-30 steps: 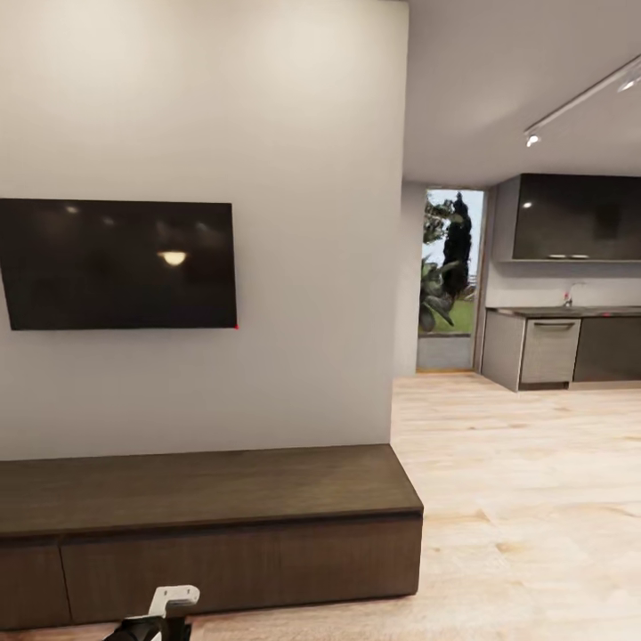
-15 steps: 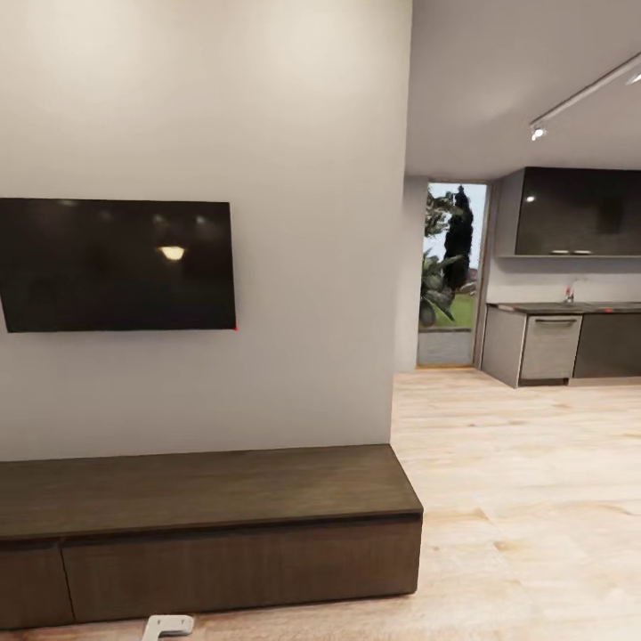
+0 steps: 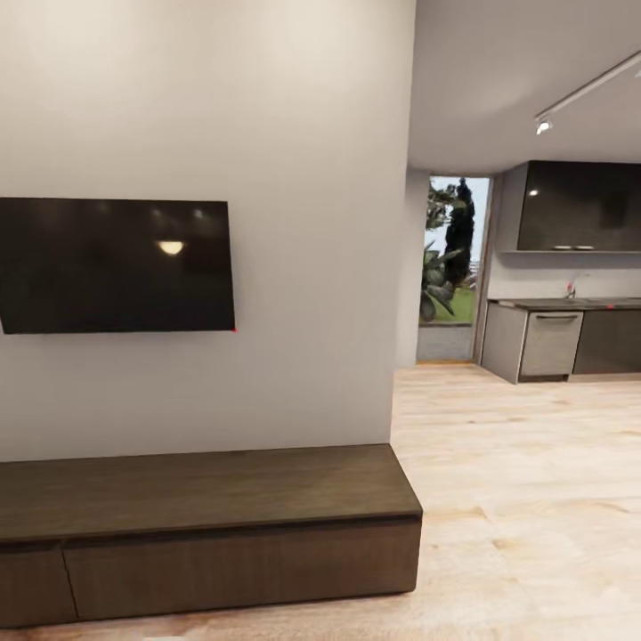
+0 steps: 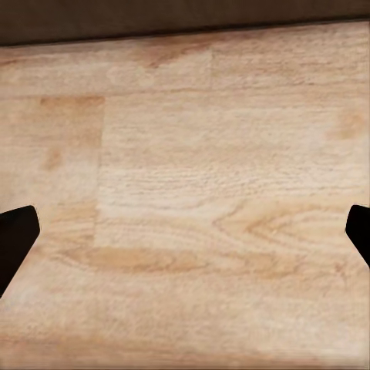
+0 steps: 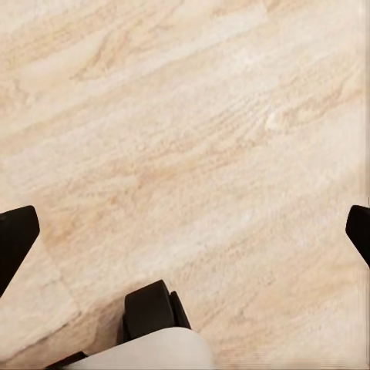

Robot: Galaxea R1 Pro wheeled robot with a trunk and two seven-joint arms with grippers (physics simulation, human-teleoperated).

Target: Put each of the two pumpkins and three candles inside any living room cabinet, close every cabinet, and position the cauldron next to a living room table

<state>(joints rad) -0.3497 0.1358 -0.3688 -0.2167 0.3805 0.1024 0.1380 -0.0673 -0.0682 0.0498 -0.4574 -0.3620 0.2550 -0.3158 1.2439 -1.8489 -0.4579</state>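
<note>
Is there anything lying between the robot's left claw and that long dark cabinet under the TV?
Nothing visible. The left gripper, open and empty, looks down on bare wooden floor running up to the cabinet, whose fronts look closed.

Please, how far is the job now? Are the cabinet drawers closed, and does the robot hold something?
The cabinet shows its drawer fronts flush and shut. Nothing is in hand: the left end effector and the right end effector are both open over the bare wooden floor. From these pictures I cannot tell whether any pumpkin or candle is already inside, so putting them away and placing the cauldron may all remain.
</note>
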